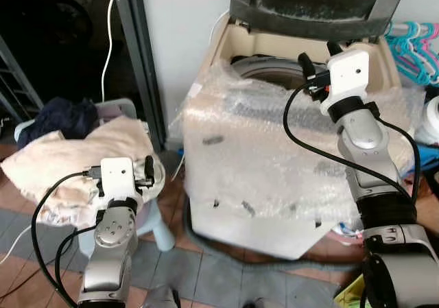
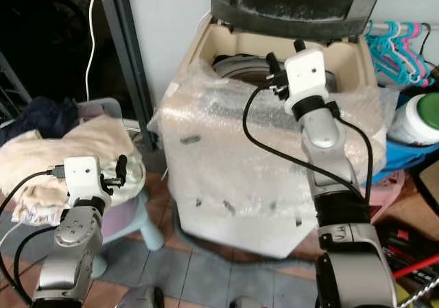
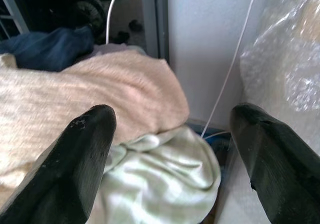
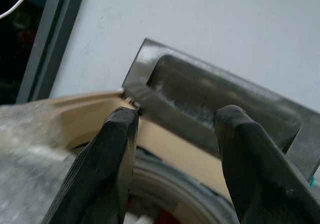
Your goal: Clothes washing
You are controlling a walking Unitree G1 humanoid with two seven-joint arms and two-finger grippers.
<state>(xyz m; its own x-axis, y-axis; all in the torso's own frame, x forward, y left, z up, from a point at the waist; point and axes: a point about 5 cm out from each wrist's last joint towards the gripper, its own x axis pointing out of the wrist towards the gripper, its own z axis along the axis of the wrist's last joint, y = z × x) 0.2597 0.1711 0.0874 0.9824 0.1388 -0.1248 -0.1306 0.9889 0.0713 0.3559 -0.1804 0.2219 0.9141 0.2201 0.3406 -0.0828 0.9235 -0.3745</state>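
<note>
A beige top-loading washing machine (image 1: 274, 164) wrapped in bubble wrap stands before me, its dark grey lid (image 1: 309, 6) raised and the drum (image 1: 264, 71) exposed. My right gripper (image 1: 319, 55) hovers over the drum's near rim, open, with nothing between its fingers (image 4: 110, 174). To the left a heap of laundry rests on a pale blue stool (image 1: 161, 232): a cream knit cloth (image 3: 90, 89), a pale green checked cloth (image 3: 160, 179) under it, and a dark blue garment (image 1: 62, 112) behind. My left gripper (image 3: 172, 119) is open just in front of the heap, not touching it.
A grey door frame (image 1: 140, 54) and a white cable (image 1: 108, 40) stand between the heap and the machine, with a dark room beyond. Turquoise and pink hangers (image 1: 415, 44) and a white bottle with a green cap (image 2: 418, 119) sit to the machine's right. The floor is tiled.
</note>
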